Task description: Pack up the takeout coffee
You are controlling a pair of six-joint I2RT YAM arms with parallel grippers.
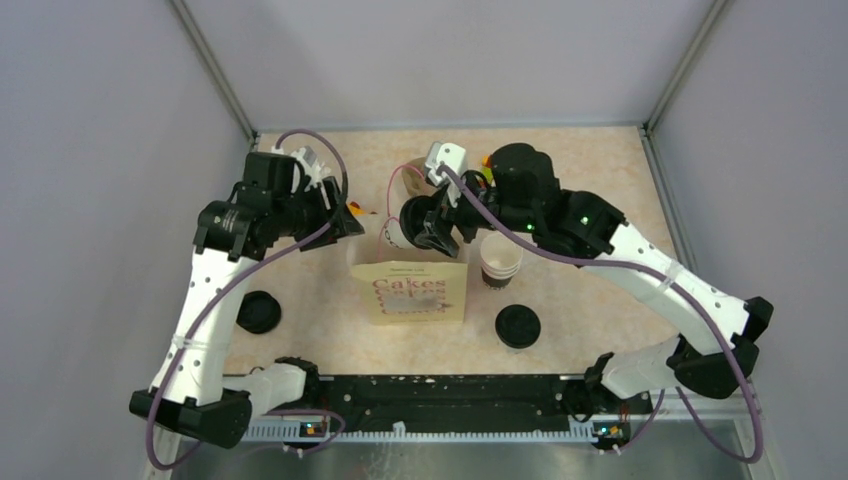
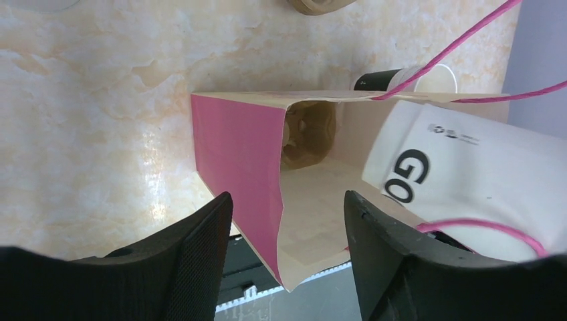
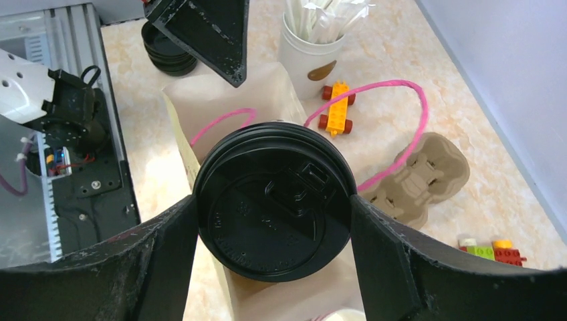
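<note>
Right gripper [image 3: 273,224] jaws are clamped on a lidded cup [image 3: 274,208], one finger against each side of its black lid [image 3: 249,221]. Left gripper [image 2: 287,224] jaws stand spread with nothing pinched; the upper edge of the paper bag [image 2: 235,164] runs between them without touching either finger.

Location of the held cup: at the open mouth of the bag, white wall lettered "GO" towards the left wrist camera, base end just inside the opening. In the overhead view it sits above the bag's top edge, behind the panel printed "Cakes". The bag stands near the middle of the table [image 1: 590,180], mouth open, pink side panel facing the left arm.

Other task items: a stack of open cups [image 1: 500,262] stands just right of the bag. One lidded cup stands in front of that stack. A pile of lids [image 1: 258,311] lies left of the bag, well apart.

Also present: stick-filled beige cup [image 3: 309,47], orange toy brick [image 3: 336,107], moulded-pulp tray [image 3: 422,175], all behind the bag.
</note>
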